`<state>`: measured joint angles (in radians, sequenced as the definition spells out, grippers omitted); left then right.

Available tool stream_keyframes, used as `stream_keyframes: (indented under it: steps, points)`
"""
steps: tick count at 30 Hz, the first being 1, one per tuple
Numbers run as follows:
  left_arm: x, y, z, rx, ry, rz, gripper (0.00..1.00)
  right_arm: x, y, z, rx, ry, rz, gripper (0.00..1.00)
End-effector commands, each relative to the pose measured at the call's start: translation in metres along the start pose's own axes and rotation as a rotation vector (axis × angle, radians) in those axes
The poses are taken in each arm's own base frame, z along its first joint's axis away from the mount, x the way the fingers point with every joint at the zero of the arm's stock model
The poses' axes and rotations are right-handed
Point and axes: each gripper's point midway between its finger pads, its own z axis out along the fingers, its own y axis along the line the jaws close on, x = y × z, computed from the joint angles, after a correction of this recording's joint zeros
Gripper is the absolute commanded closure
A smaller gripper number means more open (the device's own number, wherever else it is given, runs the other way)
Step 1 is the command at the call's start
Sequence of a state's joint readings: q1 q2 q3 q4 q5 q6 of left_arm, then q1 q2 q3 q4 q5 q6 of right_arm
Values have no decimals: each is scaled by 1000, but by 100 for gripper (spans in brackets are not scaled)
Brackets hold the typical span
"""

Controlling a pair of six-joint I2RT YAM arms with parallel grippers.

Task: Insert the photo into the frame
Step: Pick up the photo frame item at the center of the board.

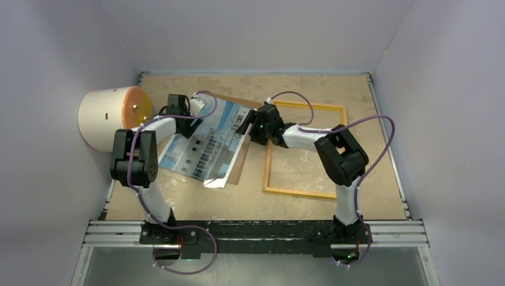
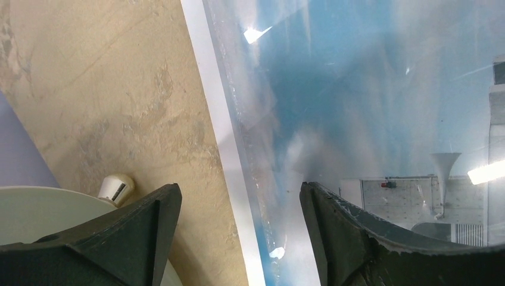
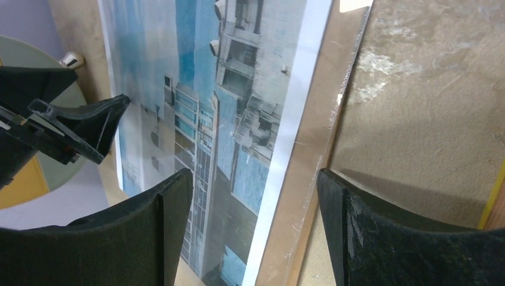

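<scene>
The photo (image 1: 208, 146), a glossy print of a white building and blue sky, lies tilted at the left middle of the table on the brown backing board (image 1: 241, 164). The yellow frame (image 1: 305, 108) lies flat to its right, with bare table showing inside it. My left gripper (image 1: 193, 108) is open low over the photo's left edge, and its jaws straddle the white border (image 2: 217, 137). My right gripper (image 1: 245, 126) is open over the photo's right edge (image 3: 286, 149), straddling that edge and the board's edge (image 3: 321, 137). A clear sheet seems to lie over the photo.
A white cylinder with an orange face (image 1: 113, 116) stands at the table's left edge, close to the left gripper; it also shows in the left wrist view (image 2: 36, 220). The frame's yellow edge (image 3: 495, 199) lies just right of the right gripper. Walls enclose the table.
</scene>
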<state>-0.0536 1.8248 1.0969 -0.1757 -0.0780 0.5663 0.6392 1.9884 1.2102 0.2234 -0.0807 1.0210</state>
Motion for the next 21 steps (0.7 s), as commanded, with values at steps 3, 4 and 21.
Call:
stream_keyframes:
  steps: [3,4,21]
  points:
    - [71,-64,13,198,228,64,21,-15,52,-21,-68,-61,-157,22]
    - [70,-64,13,197,227,66,21,-14,54,-21,-65,-64,-177,22]
    - [76,-70,8,233,237,98,22,-7,131,-55,-556,-105,-8,26]
